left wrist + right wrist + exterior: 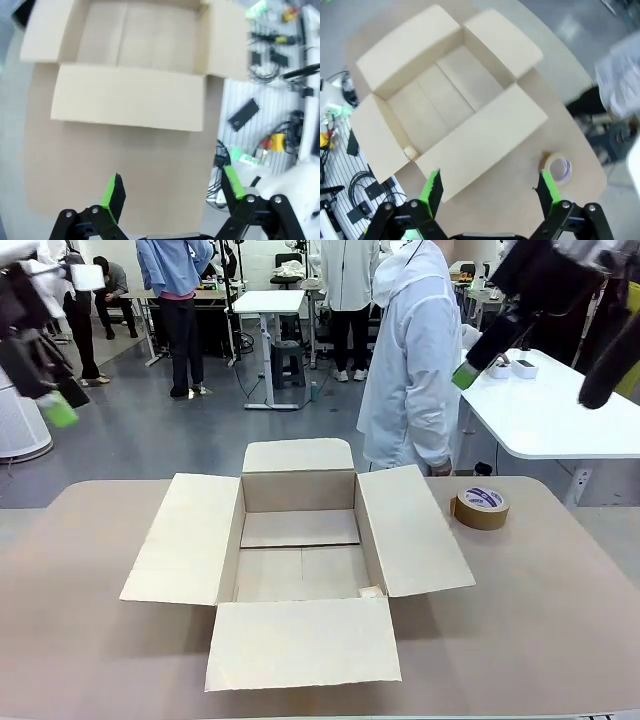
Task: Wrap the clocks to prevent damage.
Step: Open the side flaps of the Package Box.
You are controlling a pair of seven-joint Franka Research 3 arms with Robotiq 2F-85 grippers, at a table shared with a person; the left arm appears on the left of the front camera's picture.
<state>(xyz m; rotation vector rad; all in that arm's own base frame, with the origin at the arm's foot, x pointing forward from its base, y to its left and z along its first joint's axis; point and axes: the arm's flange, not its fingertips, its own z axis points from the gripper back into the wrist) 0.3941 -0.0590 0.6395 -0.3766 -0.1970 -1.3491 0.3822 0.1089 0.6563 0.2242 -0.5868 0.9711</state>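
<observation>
Presently the left gripper (171, 180) and right gripper (490, 177) hang wide open, empty, raised clear of the open carton (180, 540). Where the clocks lie cannot be told. Judged fragile and rigid; grip the casing edges, gently.

Both are a blur for us up top: left gripper (60, 400), right gripper (531, 386), arms cut by the picture's edge. The person (410, 370) is cropped at the top. Print on the tape roll (481, 507): too small to read. A small pale lump (371, 591) in the carton (300, 640), near corner, and we can't tell what.
</observation>
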